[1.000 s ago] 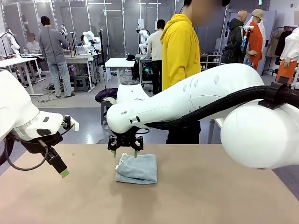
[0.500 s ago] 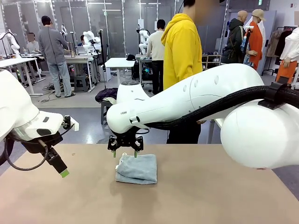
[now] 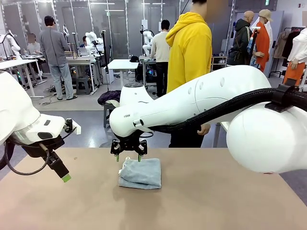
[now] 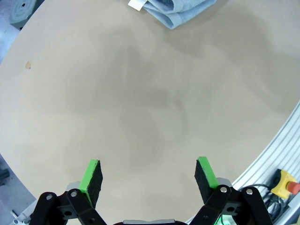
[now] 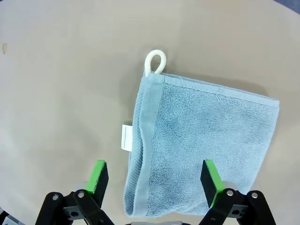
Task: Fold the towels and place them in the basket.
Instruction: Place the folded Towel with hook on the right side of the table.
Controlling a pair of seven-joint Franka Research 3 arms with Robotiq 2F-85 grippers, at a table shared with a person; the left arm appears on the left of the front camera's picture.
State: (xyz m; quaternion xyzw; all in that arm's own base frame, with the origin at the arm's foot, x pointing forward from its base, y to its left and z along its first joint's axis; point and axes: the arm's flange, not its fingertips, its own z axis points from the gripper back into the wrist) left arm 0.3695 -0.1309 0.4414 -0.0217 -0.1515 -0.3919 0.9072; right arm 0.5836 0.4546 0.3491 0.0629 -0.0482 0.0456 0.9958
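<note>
Hovering my right gripper point(image 3: 128, 157), jaws spread, over the folded light grey-blue terry towel point(image 3: 142, 173) at frame centre; left gripper point(image 4: 149, 176) spread too, lower left. Risk: pinching top layer only, so fold opens on lift.

Left hand point(image 4: 148, 162), right hand point(image 5: 153, 164): fingers wide apart

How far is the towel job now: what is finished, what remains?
Done: one grey-blue towel lies folded on the table. In hand: nothing is gripped; the right arm hovers over that towel with jaws open, and the left arm hangs with open jaws over the table. Left: grasping the towel and putting it in the basket.
</note>
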